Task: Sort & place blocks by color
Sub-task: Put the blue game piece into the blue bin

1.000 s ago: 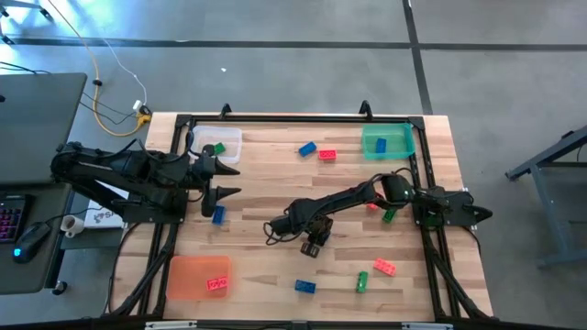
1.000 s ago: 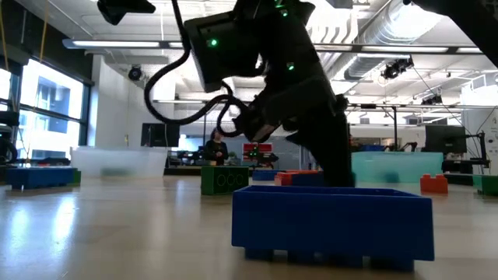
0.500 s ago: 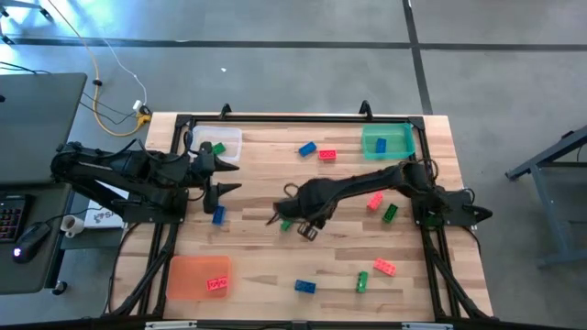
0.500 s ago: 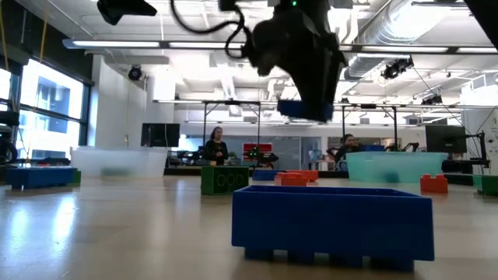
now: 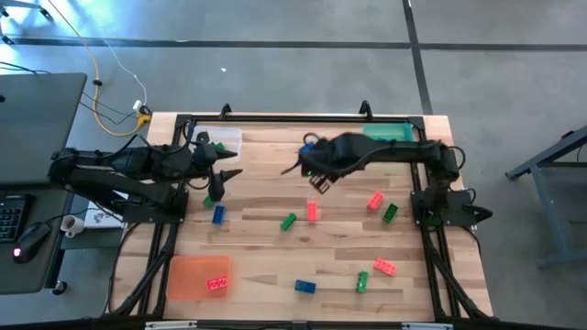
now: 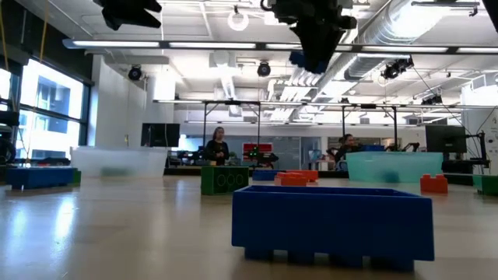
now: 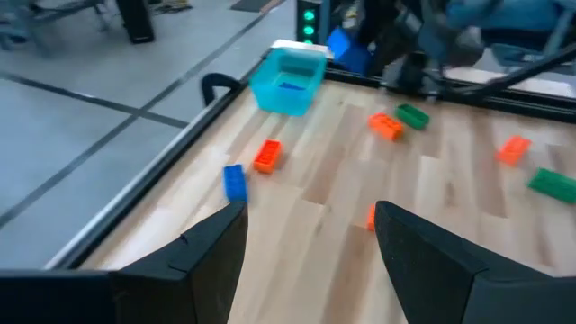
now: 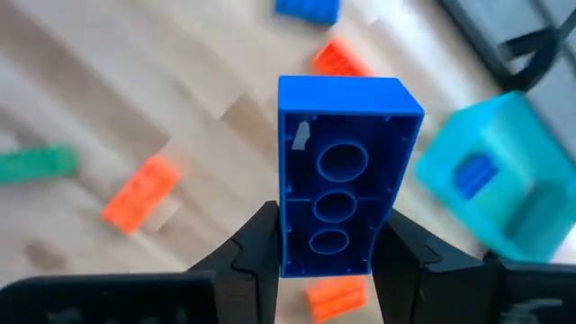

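My right gripper hangs high over the table's far middle, shut on a blue brick, which also shows in the low view as a blue brick. A teal tray at the far right holds another blue brick. Red, green and blue bricks lie flat on the wood: a green one, a red one and a blue one. My left gripper waits open at the left, over bare wood. My right gripper pinches the blue brick between its two fingers, which lie on the brick's two long sides near one end. The fingers slant steeply down from above. The brick sticks out past the fingertips, its hollow underside toward the wrist camera, lifted well clear of the table.
An orange tray at the near left holds a red brick. A clear tray stands at the far left, partly under my left arm. More bricks lie at the near right, among them a red one and a blue one.
My right gripper has risen from the table's middle with the blue brick, lifting it clear. It has gone toward the far edge and the teal tray, rolling and tipping as it went. My left gripper has turned a little and stays open.
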You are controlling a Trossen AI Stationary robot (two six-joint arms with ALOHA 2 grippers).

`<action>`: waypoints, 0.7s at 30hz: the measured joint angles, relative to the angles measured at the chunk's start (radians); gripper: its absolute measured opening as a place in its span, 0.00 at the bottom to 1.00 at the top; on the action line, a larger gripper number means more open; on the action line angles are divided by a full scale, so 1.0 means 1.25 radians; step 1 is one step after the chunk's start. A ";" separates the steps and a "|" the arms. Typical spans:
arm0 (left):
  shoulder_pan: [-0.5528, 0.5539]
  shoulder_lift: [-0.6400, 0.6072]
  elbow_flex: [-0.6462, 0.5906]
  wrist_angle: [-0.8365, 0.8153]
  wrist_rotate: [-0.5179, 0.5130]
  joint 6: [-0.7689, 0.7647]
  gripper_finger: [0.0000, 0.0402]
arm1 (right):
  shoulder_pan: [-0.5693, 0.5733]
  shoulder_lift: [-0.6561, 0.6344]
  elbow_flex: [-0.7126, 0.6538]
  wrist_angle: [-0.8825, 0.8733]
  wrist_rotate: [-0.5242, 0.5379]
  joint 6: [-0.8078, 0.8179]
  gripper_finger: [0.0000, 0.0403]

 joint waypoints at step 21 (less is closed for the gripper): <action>0.249 0.041 0.000 0.002 -0.033 0.007 0.57 | -0.365 -0.061 -0.001 0.000 0.021 -0.297 0.26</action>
